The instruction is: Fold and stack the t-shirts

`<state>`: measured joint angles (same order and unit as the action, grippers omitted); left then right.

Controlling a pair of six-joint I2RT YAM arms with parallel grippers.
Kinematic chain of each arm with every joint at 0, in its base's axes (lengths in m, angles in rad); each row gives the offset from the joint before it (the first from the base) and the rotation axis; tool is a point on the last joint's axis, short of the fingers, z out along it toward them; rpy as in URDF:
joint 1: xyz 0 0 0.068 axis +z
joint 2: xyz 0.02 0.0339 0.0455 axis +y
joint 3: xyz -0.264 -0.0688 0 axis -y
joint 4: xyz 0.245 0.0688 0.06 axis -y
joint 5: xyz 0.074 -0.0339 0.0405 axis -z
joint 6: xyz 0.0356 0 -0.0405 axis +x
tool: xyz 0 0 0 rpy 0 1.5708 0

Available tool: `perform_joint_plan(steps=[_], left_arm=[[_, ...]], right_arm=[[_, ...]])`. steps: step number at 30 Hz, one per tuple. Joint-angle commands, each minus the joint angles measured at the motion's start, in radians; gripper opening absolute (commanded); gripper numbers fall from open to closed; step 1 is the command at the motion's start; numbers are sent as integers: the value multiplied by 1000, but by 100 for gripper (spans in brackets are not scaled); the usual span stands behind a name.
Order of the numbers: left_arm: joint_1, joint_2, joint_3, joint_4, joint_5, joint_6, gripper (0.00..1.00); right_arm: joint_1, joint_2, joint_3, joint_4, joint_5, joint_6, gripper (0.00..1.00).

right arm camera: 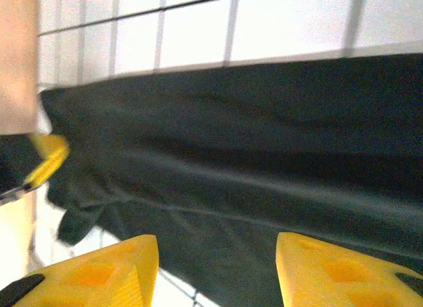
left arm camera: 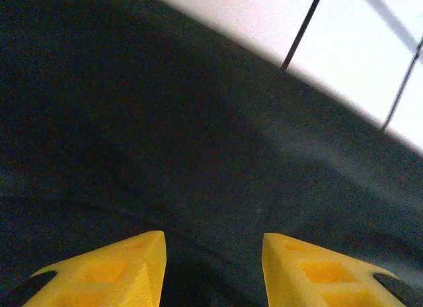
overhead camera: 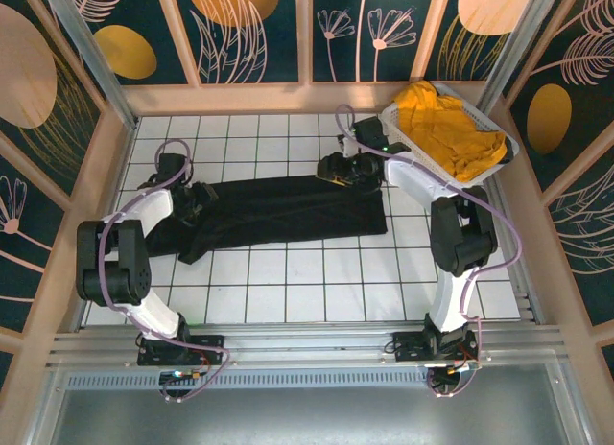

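Black tee lies as a long strip running L-R across the table, L gripper over its left end, R gripper over the right end, both partway open w/ nothing pinched, yellow tee sits in the basket far right.

Shirt: black, spread out long
Table: white squares, dark lines
Right gripper: yellow fingers apart, over the shirt
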<state>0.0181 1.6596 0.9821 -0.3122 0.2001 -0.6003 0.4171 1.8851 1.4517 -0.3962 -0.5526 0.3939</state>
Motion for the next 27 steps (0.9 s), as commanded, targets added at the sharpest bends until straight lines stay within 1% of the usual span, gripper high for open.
perform_joint_plan(steps=[1,7,10,12,14,16,19,22,27], left_arm=[[-7,20,-3,-6,42,108,43],[-18,46,-4,3,68,143,42],[-26,28,-36,-18,71,150,42],[-27,8,-54,-26,76,151,40],[-30,-14,-74,-30,81,147,34],[-35,-40,-89,-33,86,135,24],[-48,-85,-106,-40,116,98,1],[-73,-117,-120,-83,127,56,0],[-113,-199,-197,-102,153,-40,0]], right_arm=[[9,-9,-33,38,-142,-23,51],[9,-8,-34,48,-130,6,51],[9,-9,-42,44,-117,5,51],[8,-6,-46,42,-109,3,51],[8,-9,-49,42,-98,6,51],[8,-9,-55,46,-92,14,50],[8,-5,-58,50,-83,22,49],[7,-1,-58,44,-70,22,48],[6,-6,-70,40,-60,26,48]])
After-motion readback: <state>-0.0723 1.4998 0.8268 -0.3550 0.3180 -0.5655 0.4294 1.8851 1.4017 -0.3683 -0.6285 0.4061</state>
